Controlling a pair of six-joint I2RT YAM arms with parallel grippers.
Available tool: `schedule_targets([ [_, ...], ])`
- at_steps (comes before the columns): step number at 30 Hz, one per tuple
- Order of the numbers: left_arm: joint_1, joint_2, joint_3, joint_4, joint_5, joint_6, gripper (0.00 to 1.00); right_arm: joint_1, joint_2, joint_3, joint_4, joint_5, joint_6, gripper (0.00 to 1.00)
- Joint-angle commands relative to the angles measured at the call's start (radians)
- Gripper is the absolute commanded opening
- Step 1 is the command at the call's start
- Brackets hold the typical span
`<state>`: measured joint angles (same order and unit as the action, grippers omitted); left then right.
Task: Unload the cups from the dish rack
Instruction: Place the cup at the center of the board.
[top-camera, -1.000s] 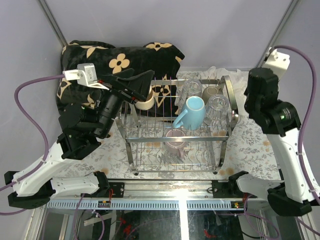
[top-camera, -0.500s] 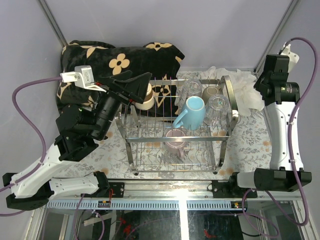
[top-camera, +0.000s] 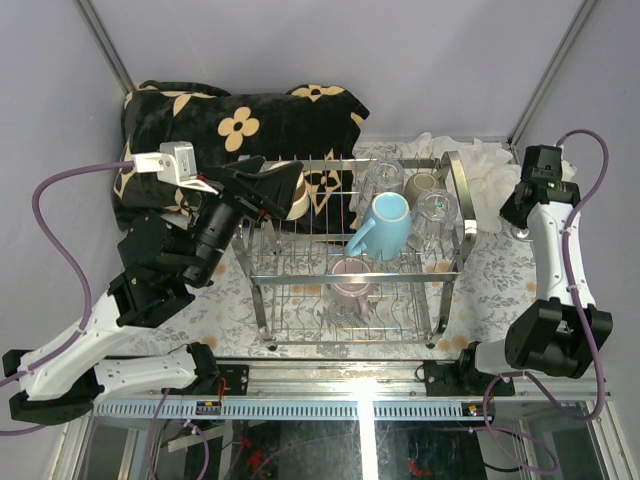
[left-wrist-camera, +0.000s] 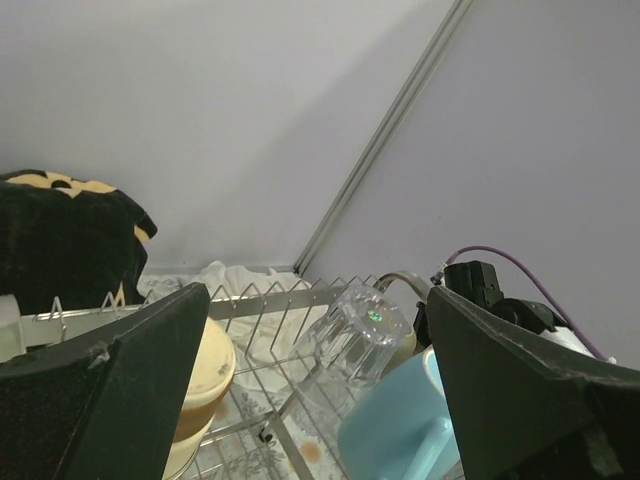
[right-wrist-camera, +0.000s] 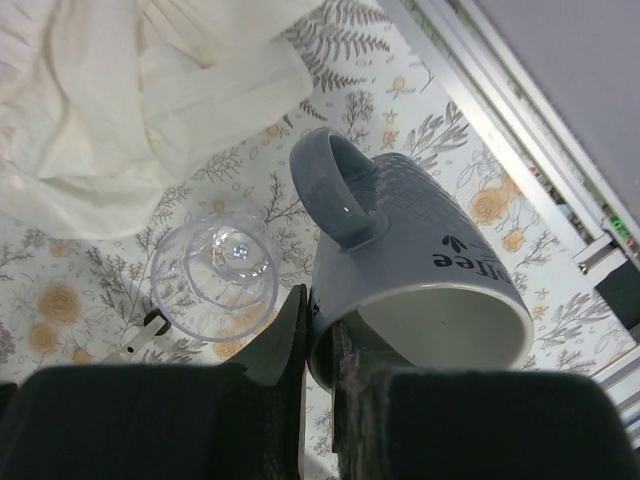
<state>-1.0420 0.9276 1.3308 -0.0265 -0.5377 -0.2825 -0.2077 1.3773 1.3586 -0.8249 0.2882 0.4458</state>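
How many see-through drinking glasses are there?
3. Two in the dish rack: far glass and right glass. Third glass stands on the tablecloth, beside the grey mug the right fingers hold. Others may be hidden.

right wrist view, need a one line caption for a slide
Right fingers pinch the rim of a grey-blue mug beside a clear glass on the floral tablecloth, white cloth nearby.
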Motion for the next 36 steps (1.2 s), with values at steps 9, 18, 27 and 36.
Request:
schedule_targets([
  [9, 0.004, -0.083, -0.085, -0.02, -0.018, -0.014, 0.91, -0.054, 0.121, -0.095, 0.106, -0.161, 0.023, 0.0],
  [18, 0.003, -0.108, -0.095, -0.046, -0.046, -0.019, 0.91, -0.068, 0.251, -0.094, 0.136, -0.207, 0.048, 0.0],
  [27, 0.004, -0.106, -0.092, -0.049, -0.05, -0.022, 0.91, -0.114, 0.329, -0.122, 0.157, -0.249, 0.058, 0.0],
  [36, 0.004, -0.086, -0.08, -0.06, -0.044, -0.024, 0.92, -0.116, 0.361, -0.097, 0.137, -0.265, 0.065, 0.0],
])
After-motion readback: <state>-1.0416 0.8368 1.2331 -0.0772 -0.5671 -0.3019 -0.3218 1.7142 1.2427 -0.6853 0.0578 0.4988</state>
